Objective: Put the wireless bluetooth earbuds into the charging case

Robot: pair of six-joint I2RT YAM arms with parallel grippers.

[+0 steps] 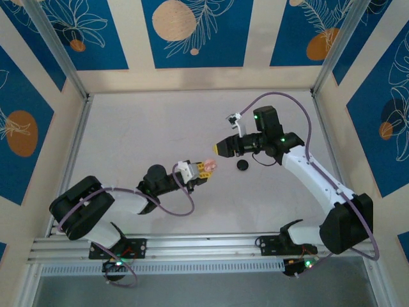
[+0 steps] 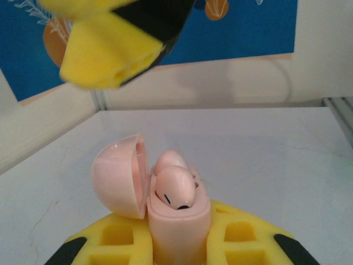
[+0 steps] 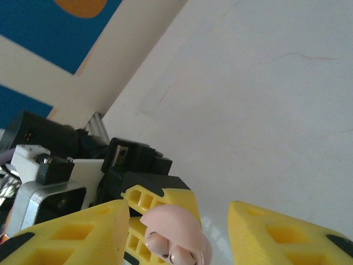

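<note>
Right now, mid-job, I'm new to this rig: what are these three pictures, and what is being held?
Two robot arms are bolted at the near edge of the table. The overhead picture looks down on both; the other two come from cameras on each wrist. The left gripper is shut on an open pink charging case, lid swung back, with two pale pink earbuds sitting in it. The right gripper faces it closely with its yellow fingers apart, holding nothing. On the table lies a small round black object, likely another case.

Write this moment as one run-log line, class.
left gripper shut on pink case | lid open | two pink earbuds seated | right gripper open, near case | black case on table
</note>
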